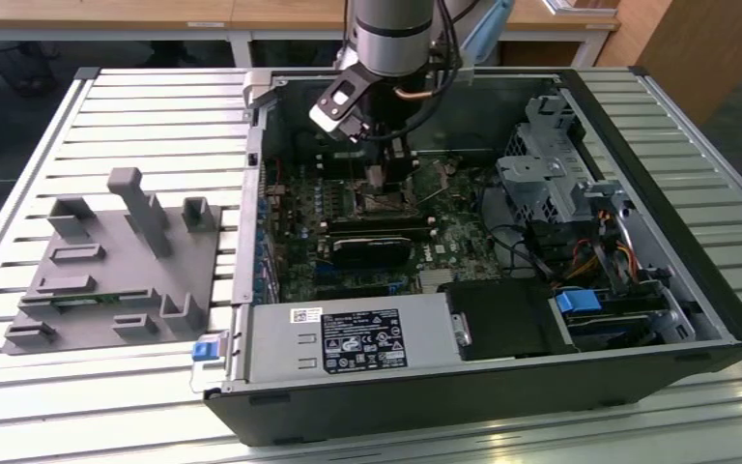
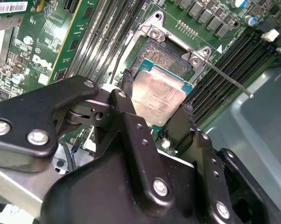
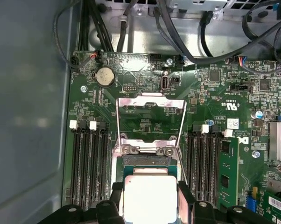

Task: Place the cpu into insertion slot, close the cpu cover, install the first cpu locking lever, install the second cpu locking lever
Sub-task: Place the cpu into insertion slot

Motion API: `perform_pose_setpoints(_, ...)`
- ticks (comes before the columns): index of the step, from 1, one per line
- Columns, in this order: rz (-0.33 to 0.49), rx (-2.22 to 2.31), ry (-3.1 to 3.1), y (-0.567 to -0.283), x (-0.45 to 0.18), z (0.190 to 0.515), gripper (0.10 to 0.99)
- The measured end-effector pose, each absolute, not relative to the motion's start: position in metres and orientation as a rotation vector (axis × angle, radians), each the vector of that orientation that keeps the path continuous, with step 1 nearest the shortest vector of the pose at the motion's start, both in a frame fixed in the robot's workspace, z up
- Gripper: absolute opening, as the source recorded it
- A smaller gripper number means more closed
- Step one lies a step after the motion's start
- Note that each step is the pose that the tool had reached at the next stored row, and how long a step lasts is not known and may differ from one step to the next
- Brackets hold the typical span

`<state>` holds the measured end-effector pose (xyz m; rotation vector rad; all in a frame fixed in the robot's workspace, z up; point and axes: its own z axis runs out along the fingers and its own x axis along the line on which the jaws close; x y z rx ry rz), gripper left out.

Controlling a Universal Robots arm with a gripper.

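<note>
**Cpu pinched in end effector, over the open socket**

The end effector (image 2: 155, 95) is clamped on the cpu (image 2: 161, 91). In the second wrist view, matte black fingers (image 2: 126, 88) pinch two opposite edges.

The cpu is a flat square with a dull, scuffed metal lid on a thin green substrate rim. It sits over the insertion slot (image 2: 168, 56), a square black socket with a fine dark pin field and a silver rim, set in the green motherboard (image 3: 201, 107). Can't tell if the cpu touches it.

The cpu cover (image 3: 152, 100), a thin silver frame with a square window, is flipped open beyond the socket. A thin steel lever rod (image 2: 227, 77) angles out from one socket corner.

In the exterior view, the black tower case (image 1: 474, 396) lies open on the slatted metal table (image 1: 152, 106). The silver power supply (image 1: 281, 348) carries a black-and-white printed label. A grey plastic fixture (image 1: 100, 271) sits to the exterior view's left.
</note>
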<state>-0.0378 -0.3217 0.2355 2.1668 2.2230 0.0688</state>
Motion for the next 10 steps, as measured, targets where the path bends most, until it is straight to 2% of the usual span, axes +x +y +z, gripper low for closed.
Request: perform_pose_setpoints(10,0.068,2.181,2.208,-0.3218,-0.0405,0.2275,0.541)
